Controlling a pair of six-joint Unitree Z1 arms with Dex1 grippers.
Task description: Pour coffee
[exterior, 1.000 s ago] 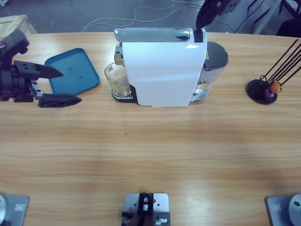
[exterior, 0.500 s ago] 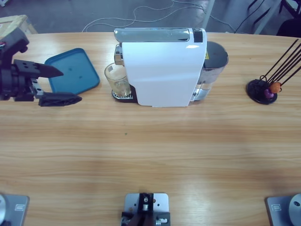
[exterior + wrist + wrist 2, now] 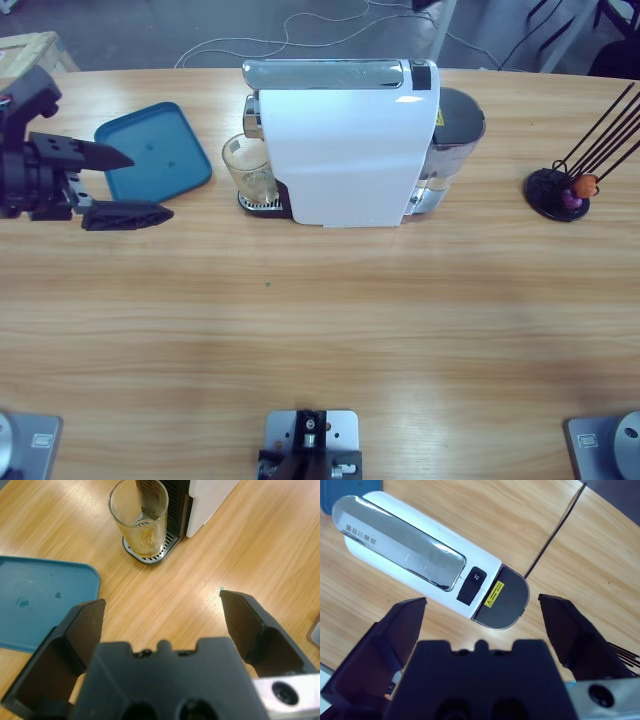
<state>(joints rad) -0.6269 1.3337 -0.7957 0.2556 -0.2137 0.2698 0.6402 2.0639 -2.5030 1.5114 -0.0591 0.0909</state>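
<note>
A clear glass tumbler stands on the drip grate of the white coffee machine, under its spout. A shallow layer of light-brown coffee lies in the glass. My left gripper hovers open to the left of the glass, pointing at it with nothing between its jaws; the left wrist view shows this gripper a good way short of the glass. My right gripper is open high above the machine, looking down on its silver lid. Only its tip shows at the top edge of the high view.
A blue tray lies behind the left gripper, left of the machine. A black capsule stand with thin rods and coloured capsules sits at the far right. The machine's grey water tank sticks out on its right side.
The right gripper, seen at the top edge above the machine a second ago, has almost left the high view. The left gripper has hardly moved.
</note>
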